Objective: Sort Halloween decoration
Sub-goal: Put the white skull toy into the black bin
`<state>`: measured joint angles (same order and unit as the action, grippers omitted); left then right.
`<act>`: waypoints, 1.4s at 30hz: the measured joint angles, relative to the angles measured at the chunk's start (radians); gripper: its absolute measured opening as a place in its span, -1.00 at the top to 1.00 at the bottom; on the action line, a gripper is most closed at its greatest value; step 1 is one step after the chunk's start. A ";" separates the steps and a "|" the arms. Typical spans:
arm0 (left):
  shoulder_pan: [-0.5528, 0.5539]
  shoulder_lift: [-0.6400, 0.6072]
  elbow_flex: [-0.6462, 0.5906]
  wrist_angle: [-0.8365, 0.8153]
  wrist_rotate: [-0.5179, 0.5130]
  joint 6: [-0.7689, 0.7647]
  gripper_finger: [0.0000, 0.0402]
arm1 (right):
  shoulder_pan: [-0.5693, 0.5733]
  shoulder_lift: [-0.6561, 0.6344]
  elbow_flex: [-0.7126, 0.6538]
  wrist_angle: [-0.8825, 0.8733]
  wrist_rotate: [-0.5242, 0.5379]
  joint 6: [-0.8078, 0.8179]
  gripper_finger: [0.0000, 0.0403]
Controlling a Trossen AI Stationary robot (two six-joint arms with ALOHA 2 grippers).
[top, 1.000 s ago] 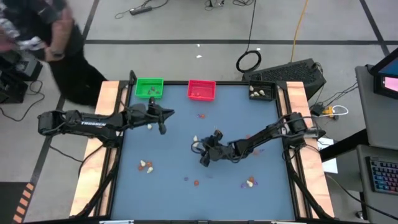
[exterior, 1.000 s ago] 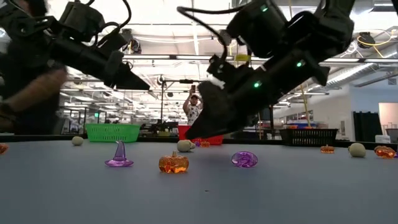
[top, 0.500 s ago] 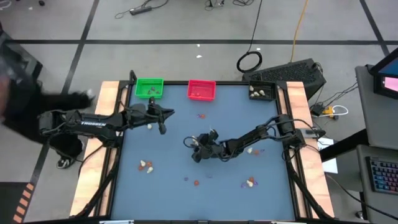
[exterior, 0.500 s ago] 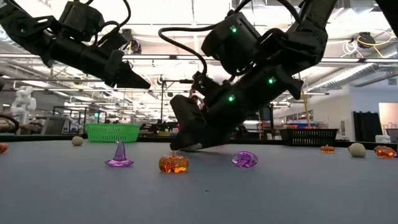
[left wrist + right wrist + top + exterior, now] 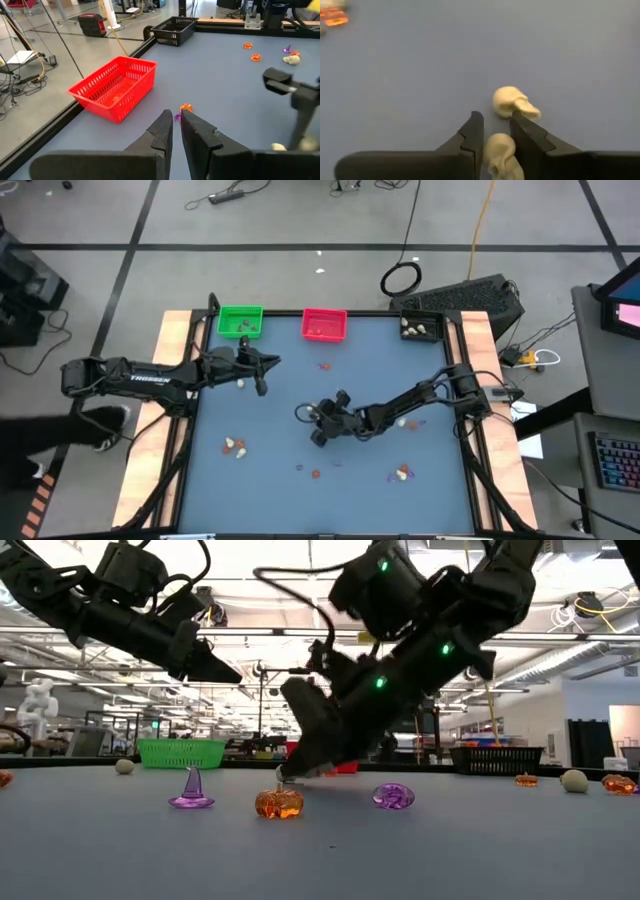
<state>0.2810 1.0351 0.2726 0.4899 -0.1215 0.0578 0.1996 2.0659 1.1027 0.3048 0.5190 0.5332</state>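
Note:
The Halloween decoration lies scattered on the blue table: cream skulls, orange pumpkins (image 5: 279,803), a purple hat (image 5: 191,790). Near the table's middle, my right gripper (image 5: 318,423) is low over the top and shut on one cream skull (image 5: 500,152). A second skull (image 5: 512,102) lies on the table just past its fingertips. My left gripper (image 5: 176,131) hovers shut above the far left of the table, short of the red tray (image 5: 114,89), with nothing between its fingers. My right gripper pinches the cream skull's two sides (image 5: 490,145) between its two fingers (image 5: 473,134). The fingers slant down from the table's right side. Whether the skull is lifted clear of the table, I cannot tell.
A green tray (image 5: 240,321), a red tray (image 5: 323,325) and a black tray (image 5: 421,326) stand along the far edge. Loose trinkets lie at the near left (image 5: 235,446), the near right (image 5: 403,473) and the near middle (image 5: 315,474).
My right gripper has gone toward the table's left edge and sunk toward the table top. In the low view its fingers stand closer together than before. A person beyond the table's left side has moved off.

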 joint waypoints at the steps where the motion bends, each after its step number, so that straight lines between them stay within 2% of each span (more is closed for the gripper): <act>1: 0.000 0.000 0.000 0.000 0.000 -0.001 0.78 | 0.001 -0.013 0.000 -0.003 0.000 -0.012 0.64; 8: 0.000 0.000 0.000 -0.003 0.000 -0.030 0.78 | -0.003 -0.104 0.000 -0.030 0.000 -0.077 0.61; 11: -0.001 0.000 0.000 -0.003 0.000 -0.053 0.78 | -0.018 -0.164 0.001 -0.072 0.001 -0.080 0.66; 17: -0.009 0.000 0.000 -0.001 0.001 -0.053 0.78 | -0.083 -0.306 0.000 -0.314 0.079 -0.066 0.78; 24: -0.010 0.000 0.000 -0.005 0.002 -0.058 0.78 | -0.231 -0.473 0.000 -0.663 0.160 -0.071 0.87; 28: -0.014 0.000 0.000 -0.009 0.002 -0.061 0.78 | -0.319 -0.551 0.000 -0.823 0.158 -0.082 0.91; 29: -0.014 0.000 0.000 -0.009 0.002 -0.061 0.78 | -0.332 -0.565 0.000 -0.861 0.142 -0.082 0.91; 32: -0.014 0.000 0.000 -0.010 0.005 -0.061 0.78 | -0.339 -0.588 0.000 -0.938 0.000 -0.074 0.88; 37: -0.013 0.000 0.000 -0.009 0.005 -0.064 0.78 | -0.269 -0.556 -0.028 -0.938 -0.240 -0.195 0.67; 39: -0.013 0.000 0.000 -0.009 0.005 -0.077 0.78 | -0.245 -0.529 -0.046 -0.922 -0.286 -0.274 0.56; 42: -0.013 0.000 0.000 -0.009 0.005 -0.078 0.78 | -0.238 -0.488 -0.064 -0.911 -0.297 -0.406 0.39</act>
<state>0.2680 1.0355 0.2729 0.4808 -0.1162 -0.0205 -0.0387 1.5776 1.0387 -0.6061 0.2224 0.1272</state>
